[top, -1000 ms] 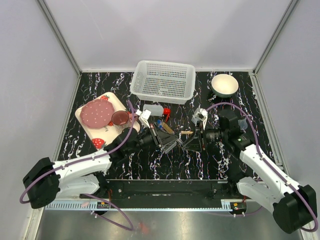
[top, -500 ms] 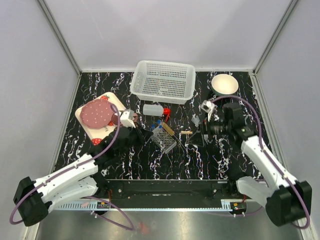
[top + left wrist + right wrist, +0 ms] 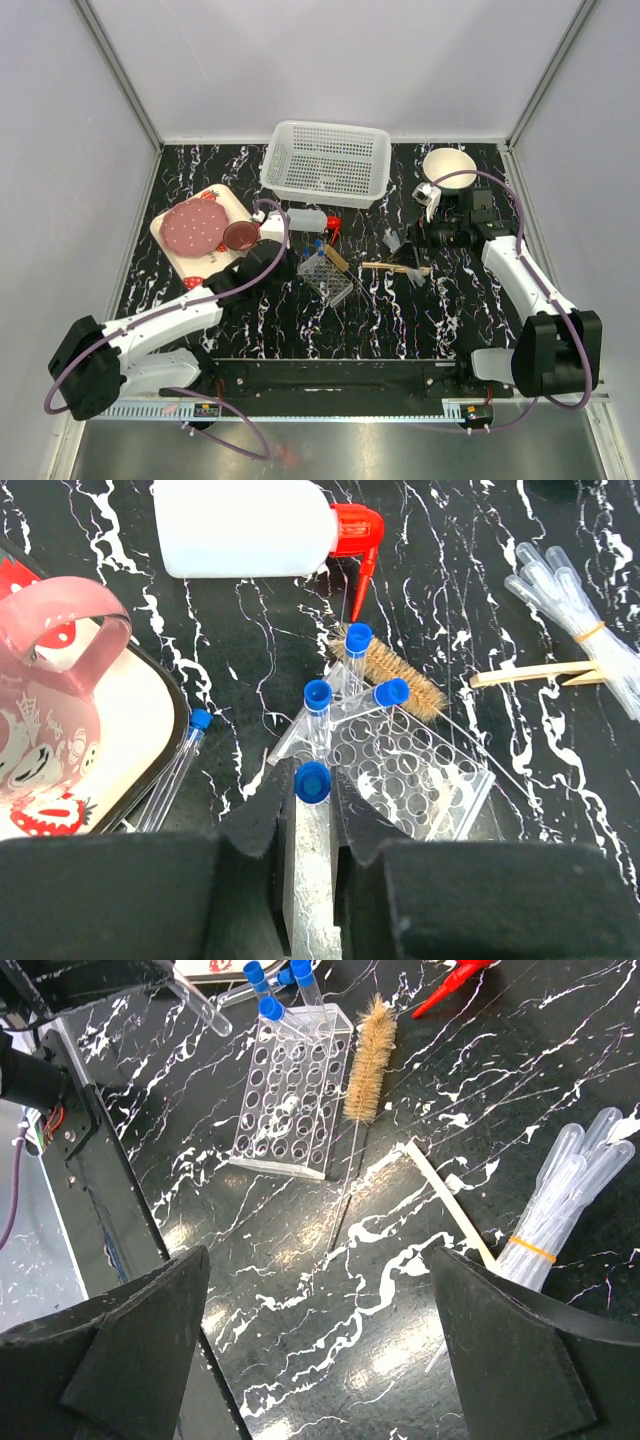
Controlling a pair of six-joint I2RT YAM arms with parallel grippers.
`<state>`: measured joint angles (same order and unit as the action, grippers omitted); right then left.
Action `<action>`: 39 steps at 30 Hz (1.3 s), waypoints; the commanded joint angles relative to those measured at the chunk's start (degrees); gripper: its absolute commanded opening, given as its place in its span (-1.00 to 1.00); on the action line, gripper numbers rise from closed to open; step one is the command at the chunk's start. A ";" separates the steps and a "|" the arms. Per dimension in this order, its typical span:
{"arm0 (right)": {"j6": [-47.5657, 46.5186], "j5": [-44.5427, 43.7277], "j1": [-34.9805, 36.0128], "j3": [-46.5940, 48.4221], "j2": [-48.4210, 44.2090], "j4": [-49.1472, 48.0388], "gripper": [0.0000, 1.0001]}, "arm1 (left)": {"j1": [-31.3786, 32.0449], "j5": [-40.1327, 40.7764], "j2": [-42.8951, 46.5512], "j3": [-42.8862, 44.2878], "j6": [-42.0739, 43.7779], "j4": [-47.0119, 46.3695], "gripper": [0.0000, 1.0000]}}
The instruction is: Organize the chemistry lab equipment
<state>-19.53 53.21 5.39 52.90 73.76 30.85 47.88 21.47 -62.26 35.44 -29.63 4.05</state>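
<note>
Test tube (image 3: 312, 782), blue-capped, pinched in my left gripper (image 3: 312, 815) — tube rack (image 3: 420, 775) just ahead holding three more, red-capped bottle (image 3: 245, 525) lying beyond it; my right gripper (image 3: 320, 1260) spread wide, pipettes (image 3: 570, 1195) ahead to its right

Left wrist view: test tube (image 3: 312, 782) in left gripper (image 3: 312, 802) shows blue cap only, body mostly hidden between fingers. Pink mug (image 3: 40, 645) cut at left edge, red-capped bottle (image 3: 240, 525) clipped at top, pipettes (image 3: 560, 585) run off right edge. Right wrist view: right gripper (image 3: 315, 1260) fingers are blurred dark wedges, cut by lower corners.
</note>
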 commanded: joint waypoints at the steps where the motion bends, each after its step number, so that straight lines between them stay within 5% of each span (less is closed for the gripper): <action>1: -4.29 0.84 -0.47 -0.79 -2.47 -0.97 0.91 | -0.07 3.14 -3.64 3.14 4.05 -5.27 -1.00; 39: -8.16 -1.18 -1.08 -0.87 -2.57 0.79 0.91 | 2.39 5.68 -12.88 5.34 7.92 -5.46 -1.00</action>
<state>-26.41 51.90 4.64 51.72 71.20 31.53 49.50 24.16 -74.39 39.40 -23.44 -0.05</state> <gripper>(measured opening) 0.956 0.146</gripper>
